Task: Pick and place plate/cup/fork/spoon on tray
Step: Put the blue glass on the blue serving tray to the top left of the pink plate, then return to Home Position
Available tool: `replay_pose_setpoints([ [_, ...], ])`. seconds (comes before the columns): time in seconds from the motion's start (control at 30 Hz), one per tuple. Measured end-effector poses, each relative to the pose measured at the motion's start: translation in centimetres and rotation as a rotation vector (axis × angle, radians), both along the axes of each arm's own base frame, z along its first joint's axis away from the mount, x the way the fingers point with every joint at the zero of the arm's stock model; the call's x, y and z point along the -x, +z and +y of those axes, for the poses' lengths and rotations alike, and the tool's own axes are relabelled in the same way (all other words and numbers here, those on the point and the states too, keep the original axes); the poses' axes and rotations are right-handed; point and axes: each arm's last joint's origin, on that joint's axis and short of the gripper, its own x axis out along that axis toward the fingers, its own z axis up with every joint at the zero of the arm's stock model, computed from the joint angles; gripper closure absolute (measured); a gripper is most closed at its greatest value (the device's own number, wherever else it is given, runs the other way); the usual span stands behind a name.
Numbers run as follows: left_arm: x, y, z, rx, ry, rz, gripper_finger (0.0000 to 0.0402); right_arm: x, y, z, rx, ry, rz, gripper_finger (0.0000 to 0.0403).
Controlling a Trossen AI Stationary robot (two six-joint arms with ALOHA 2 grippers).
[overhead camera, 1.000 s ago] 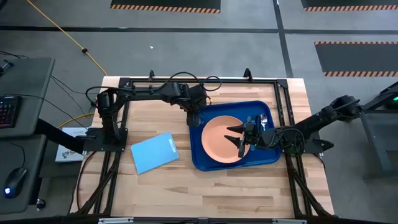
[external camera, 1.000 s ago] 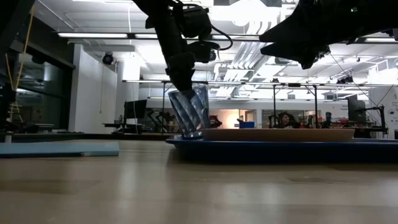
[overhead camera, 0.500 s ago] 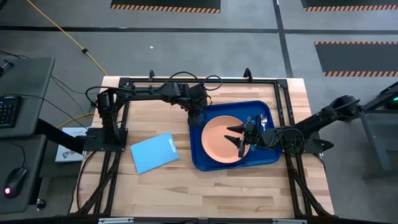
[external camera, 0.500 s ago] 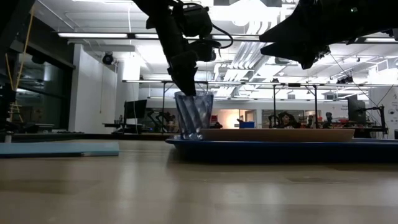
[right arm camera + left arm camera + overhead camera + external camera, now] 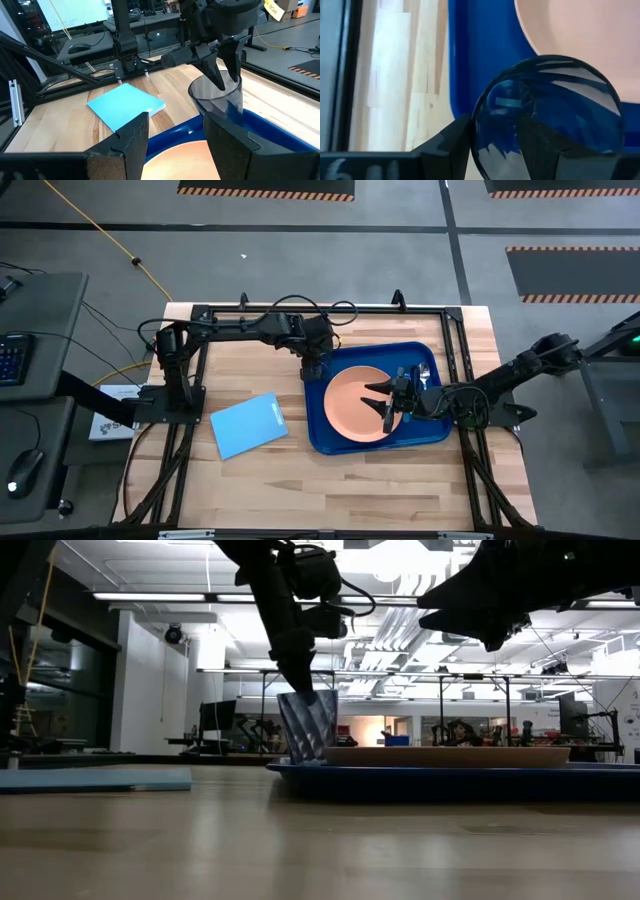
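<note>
Upright clear-grey cup (image 5: 308,726) on blue tray (image 5: 325,435) corner; peach plate (image 5: 352,404) inside.

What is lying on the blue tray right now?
On the tray lie the plate and, at its right edge, a spoon. The left tool has let go of the cup at its left corner. The right tool hides part of the plate.

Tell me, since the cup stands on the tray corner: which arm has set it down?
The left. Its hand has already opened at the cup's rim, and the cup stands on the tray beside the plate. The right hand hangs open over the plate.
</note>
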Motion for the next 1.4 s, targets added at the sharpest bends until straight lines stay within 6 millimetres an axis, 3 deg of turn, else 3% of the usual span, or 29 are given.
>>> replay_pose_setpoints([
  [0.5, 0.3, 0.5, 0.5, -0.151, 0.038, 0.068, 0.0254, 0.0, -0.1, 0.0, 0.003, 0.000, 0.007, 0.0219],
  [0.7, 0.0, 3.3, 0.7, -0.159, 0.051, 0.041, 0.0254, 0.0, -0.1, 0.0, 0.002, 0.000, 0.006, 0.0219],
  [0.87, 0.6, 7.7, 0.6, -0.193, 0.097, 0.018, 0.0254, 0.0, -0.2, 0.0, -0.006, -0.002, 0.017, 0.0219],
  [0.93, 1.2, 10.0, 0.3, -0.186, 0.133, -0.075, 0.0254, 0.1, -0.3, 0.0, -0.012, -0.004, 0.029, 0.0219],
  [1.03, 2.8, 13.2, -0.5, -0.132, 0.191, -0.257, 0.0254, 0.1, -0.5, 0.0, -0.022, -0.007, 0.044, 0.0219],
  [1.13, 4.3, 14.7, -2.0, -0.093, 0.226, -0.404, 0.0254, 0.1, -0.6, 0.0, -0.023, -0.008, 0.045, 0.0219],
  [1.27, 6.6, 14.8, -4.9, -0.079, 0.177, -0.572, 0.0255, 0.1, -0.5, 0.0, -0.023, -0.013, 0.042, 0.0219],
  [1.4, 9.3, 12.7, -7.8, -0.056, 0.120, -0.723, 0.0255, 0.1, -0.5, 0.0, -0.024, -0.013, 0.036, 0.0219],
])
